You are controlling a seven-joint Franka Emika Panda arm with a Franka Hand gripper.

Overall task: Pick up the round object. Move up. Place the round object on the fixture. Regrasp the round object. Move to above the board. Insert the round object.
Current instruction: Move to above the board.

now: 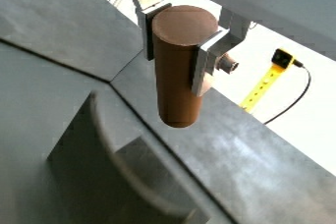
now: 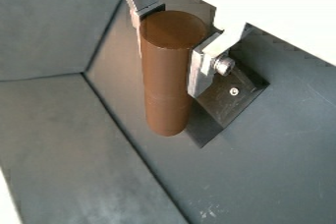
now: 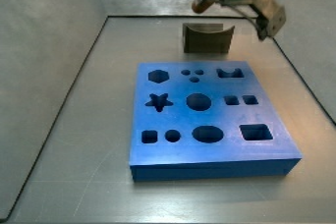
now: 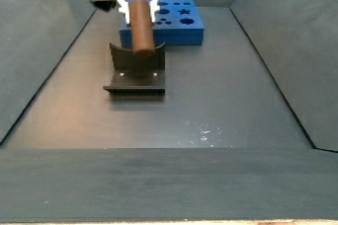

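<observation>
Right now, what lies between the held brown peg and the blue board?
The olive-brown notched fixture stands between them, under the brown cylinder peg in the gripper, before the blue holed board, in a side view.

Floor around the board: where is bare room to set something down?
Bare floor runs between the board and the side wall, and in front of the fixture. Crowded at the fixture, where the gripper holds the round object.

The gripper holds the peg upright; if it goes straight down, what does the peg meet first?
Probably the fixture: in a side view the gripper hangs above it, shut on the peg. Depth is unclear.
</observation>
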